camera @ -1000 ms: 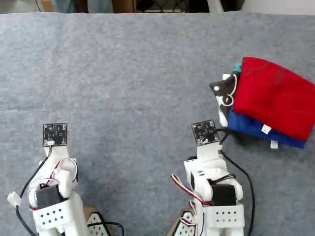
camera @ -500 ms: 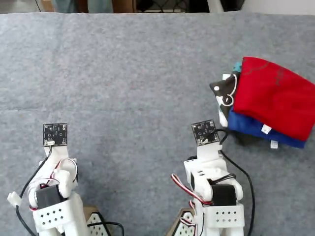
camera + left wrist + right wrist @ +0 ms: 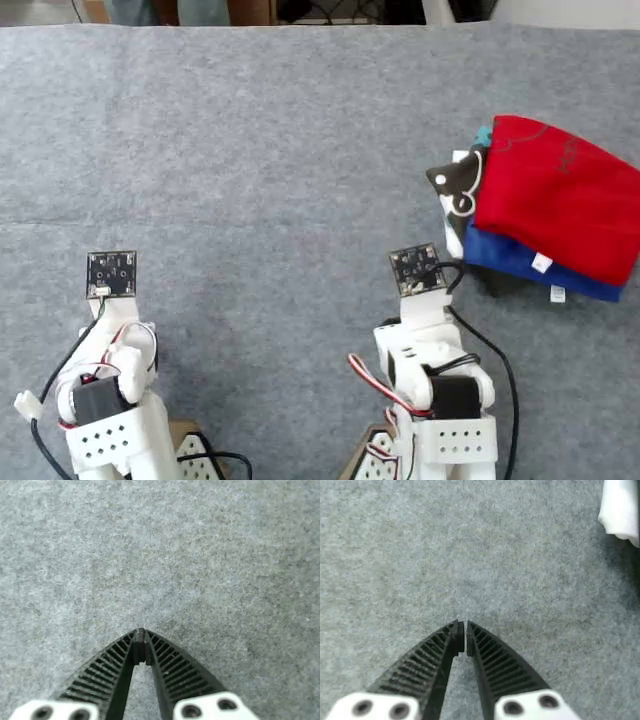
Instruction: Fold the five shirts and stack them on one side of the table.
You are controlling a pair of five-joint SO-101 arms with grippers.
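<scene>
A stack of folded shirts lies at the table's right side: a red shirt point(image 3: 555, 195) on top, a blue one point(image 3: 520, 260) under it, and white point(image 3: 456, 232), dark point(image 3: 456, 180) and teal point(image 3: 483, 135) edges poking out on the stack's left. Both arms are drawn back near the front edge. My left gripper point(image 3: 140, 642) is shut over bare grey felt with nothing held. Just left of the stack, my right gripper point(image 3: 462, 632) is also shut and holds nothing. A white shirt corner point(image 3: 622, 510) shows in the right wrist view.
Grey felt point(image 3: 260, 150) covers the whole table. The left arm's base point(image 3: 105, 400) and the right arm's base point(image 3: 440, 390) stand at the front edge, with cables beside them. Furniture legs show beyond the far edge.
</scene>
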